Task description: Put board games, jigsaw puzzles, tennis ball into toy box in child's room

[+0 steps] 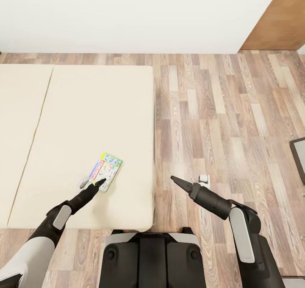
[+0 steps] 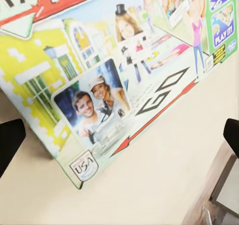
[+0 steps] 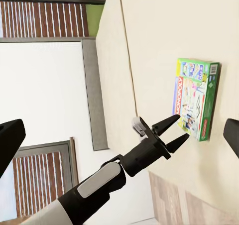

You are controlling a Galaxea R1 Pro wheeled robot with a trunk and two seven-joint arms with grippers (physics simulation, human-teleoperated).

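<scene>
Your head view looks steeply down over the bed (image 1: 84,122). Left wrist sits close above the board game (image 2: 124,70); right wrist, farther off, shares it (image 3: 195,99).

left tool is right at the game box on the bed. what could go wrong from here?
1. The board game lies flat on the soft bed; the open left tool may push it along or press into the cover instead of gripping an edge.
2. A grip on one corner could let the thin box tilt and slip.
</scene>
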